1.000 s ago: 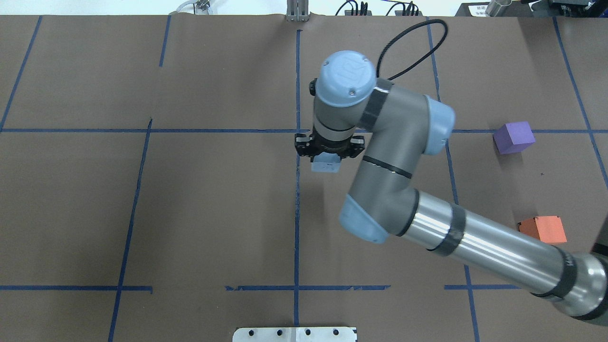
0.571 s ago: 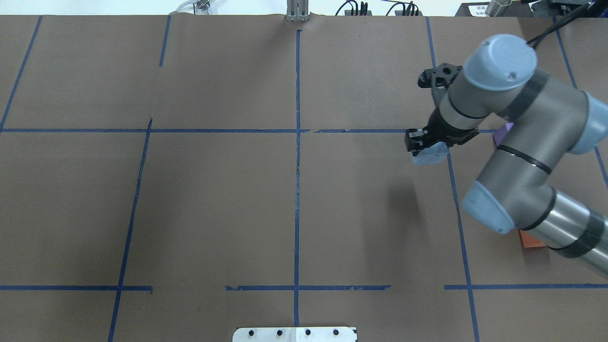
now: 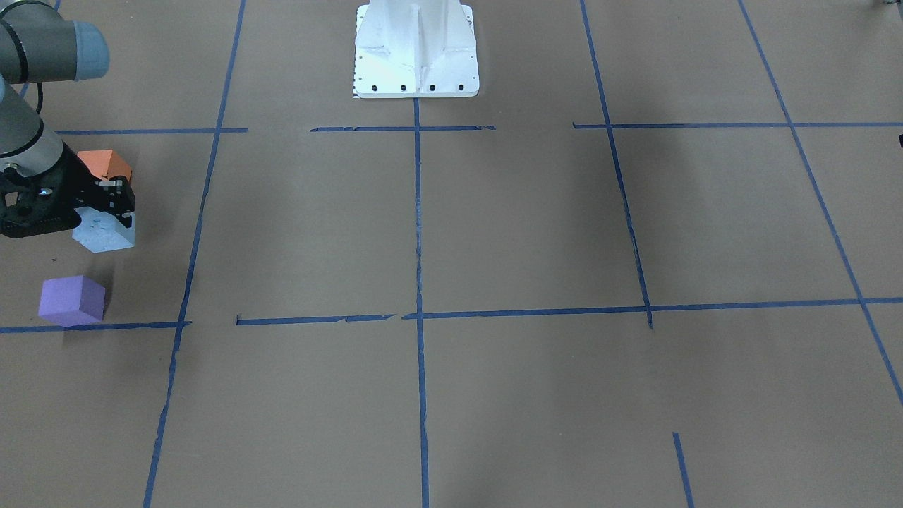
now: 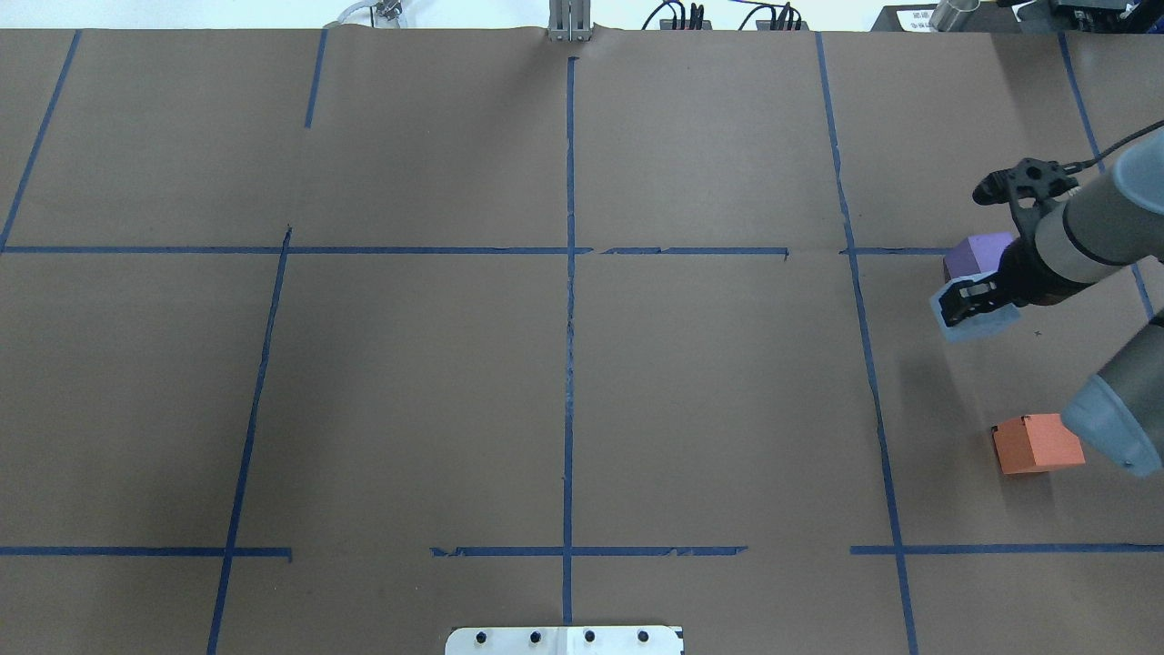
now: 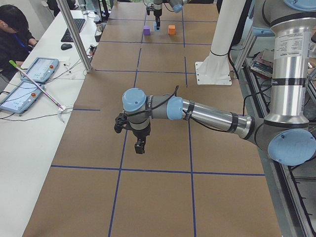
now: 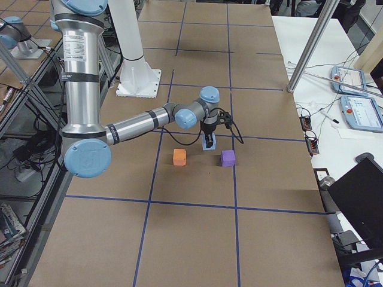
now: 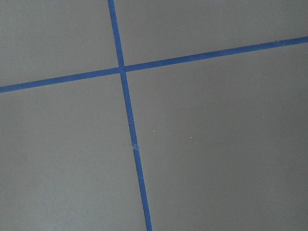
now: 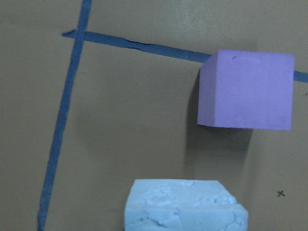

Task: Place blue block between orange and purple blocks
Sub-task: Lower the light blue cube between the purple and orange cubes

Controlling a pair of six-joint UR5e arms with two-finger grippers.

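Observation:
My right gripper [image 4: 971, 303] is shut on the pale blue block [image 4: 975, 320] and holds it a little above the table. The purple block [image 4: 980, 253] sits just beyond it, close to the gripper. The orange block [image 4: 1037, 443] sits nearer the robot. In the front view the blue block [image 3: 106, 231] is between the orange block [image 3: 104, 163] and the purple block [image 3: 71, 300]. The right wrist view shows the blue block [image 8: 185, 204] at the bottom and the purple block [image 8: 245, 89] ahead. My left gripper [image 5: 139, 146] shows only in the left side view, empty above the table, so I cannot tell whether it is open or closed.
Blue tape lines [image 4: 568, 300] divide the brown table cover into squares. The white robot base plate [image 3: 416, 49] stands at the table's robot side. The left wrist view shows only bare cover and a tape cross [image 7: 121, 70].
My right arm has swung from the table's middle to the far right with the blue block in its grip, ending beside the purple block. The orange block is uncovered again.

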